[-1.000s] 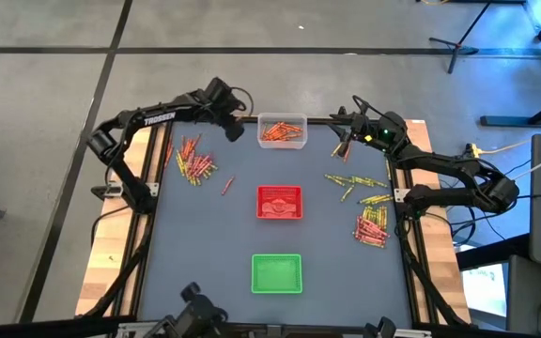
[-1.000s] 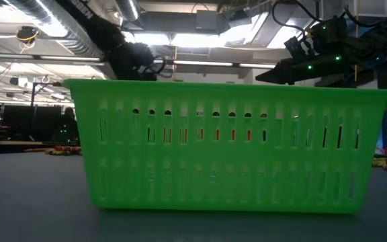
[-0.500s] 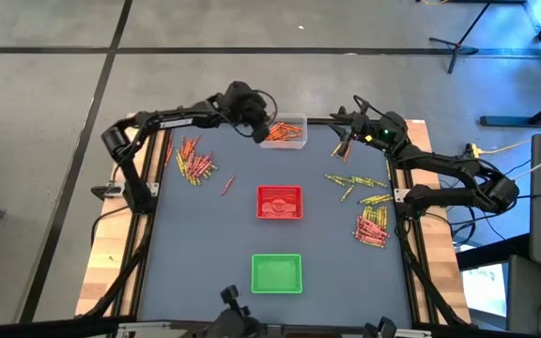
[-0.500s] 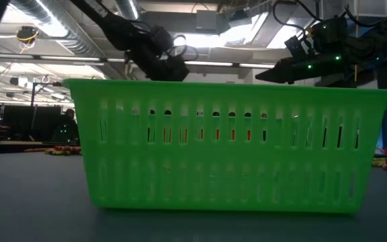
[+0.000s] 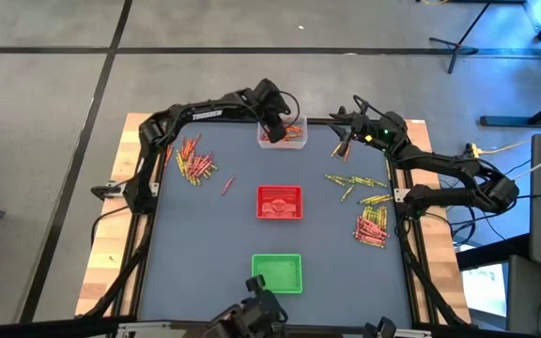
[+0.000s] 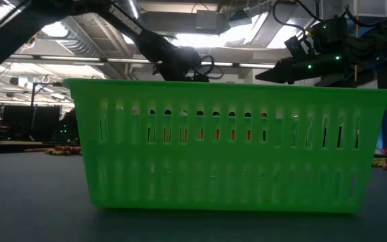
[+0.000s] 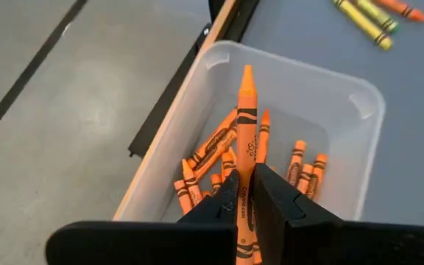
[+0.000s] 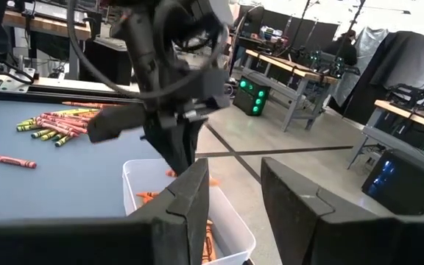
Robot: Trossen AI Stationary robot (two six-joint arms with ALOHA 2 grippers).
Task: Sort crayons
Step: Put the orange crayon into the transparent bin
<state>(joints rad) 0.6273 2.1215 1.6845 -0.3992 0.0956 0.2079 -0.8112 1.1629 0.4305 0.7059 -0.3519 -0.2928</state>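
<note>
The left gripper (image 7: pixel 245 197) pinches an orange crayon (image 7: pixel 246 132) above the clear tray (image 5: pixel 283 132) of orange crayons; the right gripper (image 8: pixel 234 199) – fingers spread, empty – waits just beside that tray.

We are seeing a grey bench (image 5: pixel 214 244) carrying three trays in a line: clear (image 5: pixel 283 141), red (image 5: pixel 279 202), green (image 5: pixel 277 273). Loose crayons are lying in a left cluster (image 5: pixel 193 161) and a right scatter (image 5: pixel 369 218).
</note>
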